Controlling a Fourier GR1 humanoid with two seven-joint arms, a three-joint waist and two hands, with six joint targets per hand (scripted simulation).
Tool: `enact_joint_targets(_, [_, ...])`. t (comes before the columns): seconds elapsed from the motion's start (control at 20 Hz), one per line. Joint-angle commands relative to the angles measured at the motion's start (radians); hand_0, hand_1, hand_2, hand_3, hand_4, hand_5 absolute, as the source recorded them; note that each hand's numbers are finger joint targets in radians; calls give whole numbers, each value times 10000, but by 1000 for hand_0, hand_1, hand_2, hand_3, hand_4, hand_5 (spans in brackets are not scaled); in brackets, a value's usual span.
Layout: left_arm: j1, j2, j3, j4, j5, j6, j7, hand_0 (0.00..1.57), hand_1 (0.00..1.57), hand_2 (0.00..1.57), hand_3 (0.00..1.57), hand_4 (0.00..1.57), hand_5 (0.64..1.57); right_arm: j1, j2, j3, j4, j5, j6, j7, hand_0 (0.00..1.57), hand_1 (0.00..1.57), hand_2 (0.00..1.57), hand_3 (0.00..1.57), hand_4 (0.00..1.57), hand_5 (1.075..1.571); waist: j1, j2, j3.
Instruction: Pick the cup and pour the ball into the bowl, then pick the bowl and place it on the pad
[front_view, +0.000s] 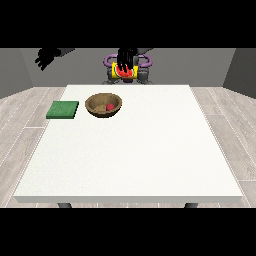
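- Bowl (103, 105), nearest on the table (130, 150): ball (110, 106) seen inside; judged rigid, light; best taken by the rim.
- Cup (124, 71) is held aloft by the hand (127, 58) at the view's right, fingers curled round it.
- Pad (63, 109) is noted beside the bowl.
- The hand (46, 56) at the view's left is raised; fingers cannot be made out.

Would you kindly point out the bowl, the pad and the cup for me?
bowl (95, 102): front view, on its wooden inner wall.
pad (62, 110): front view, middle of its green top.
cup (125, 73): front view, red side showing below the hand.
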Motion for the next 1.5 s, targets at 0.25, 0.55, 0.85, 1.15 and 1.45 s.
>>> enact_joint_targets(0.25, [619, 517, 4811, -2639, 5576, 1371, -2159, 0, 0, 0, 0, 1180, 1551, 199, 362, -90, 3, 266, -941, 18, 0, 0, 0, 0, 784, 1557, 1602, -119, -133])
enact_joint_targets(0.55, [660, 673, 7494, -3842, 9760, -420, -3400, 0, 0, 0, 0, 1058, 1570, 391, 899, -74, 240, 520, -1604, -303, 0, 0, 0, 0, 778, 1558, 2399, 417, -62])
enact_joint_targets(0.85, [662, 2214, 9177, -3823, 12378, -3321, -3923, 0, 0, 0, 0, 1058, 1561, 299, 1272, -236, 632, 631, -1996, -1278, 0, 0, 0, 0, 730, 1566, 3069, 1533, 7])
enact_joint_targets(1.15, [878, 3541, 9953, -3676, 13178, -4351, -4035, 0, 0, 0, 0, 1039, 1558, -500, 1752, -161, 1657, 460, -1911, -2175, 0, 0, 0, 0, 722, 1566, 2670, 2362, 20])
enact_joint_targets(1.45, [1546, 3913, 10063, -4448, 13751, -4653, -3662, 0, 0, 0, 0, 1001, 1542, -885, 1903, 98, 3314, 884, -1793, -3520, 0, 0, 0, 0, 582, 1558, 2678, 2315, 24])
